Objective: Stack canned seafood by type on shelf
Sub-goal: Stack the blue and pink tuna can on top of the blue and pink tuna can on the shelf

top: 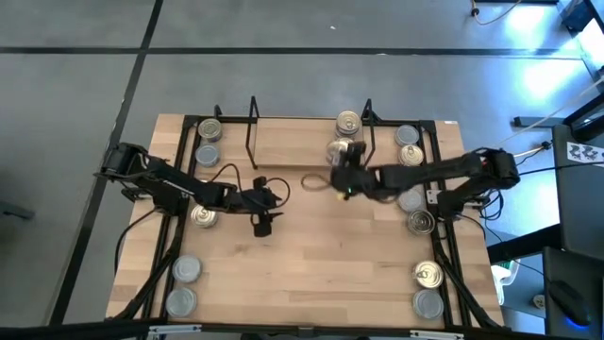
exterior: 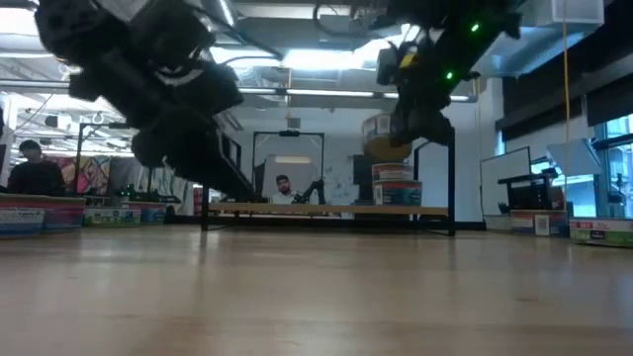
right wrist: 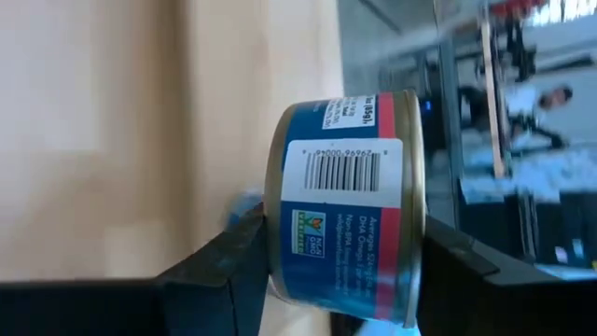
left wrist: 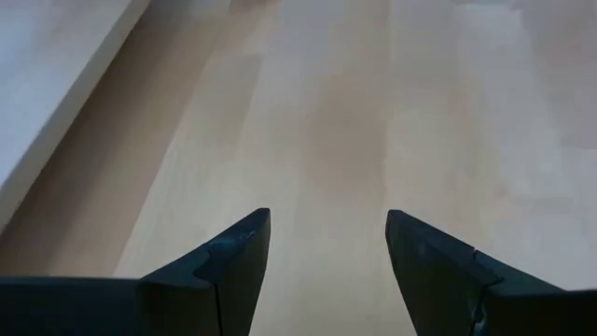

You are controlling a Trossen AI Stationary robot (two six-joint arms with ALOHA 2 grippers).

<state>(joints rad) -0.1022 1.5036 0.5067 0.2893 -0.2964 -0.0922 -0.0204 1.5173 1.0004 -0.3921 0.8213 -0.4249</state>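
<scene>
Your right claw grips a blue-labelled round tin above the light wooden shelf, right end – lower it onto the stacked cans. Left claw open, empty, mid-worktop.

L arm comes in from the counter's left edge, elbow bent, forearm stretched toward the counter's centre. Left hand hangs low over the counter's middle, fingers spread apart, nothing between them. R arm reaches in from the right edge, forearm about level, wrist raised. Right hand sits high, near the far edge, right of centre, fingers clamped on a can held roughly upright.
</scene>
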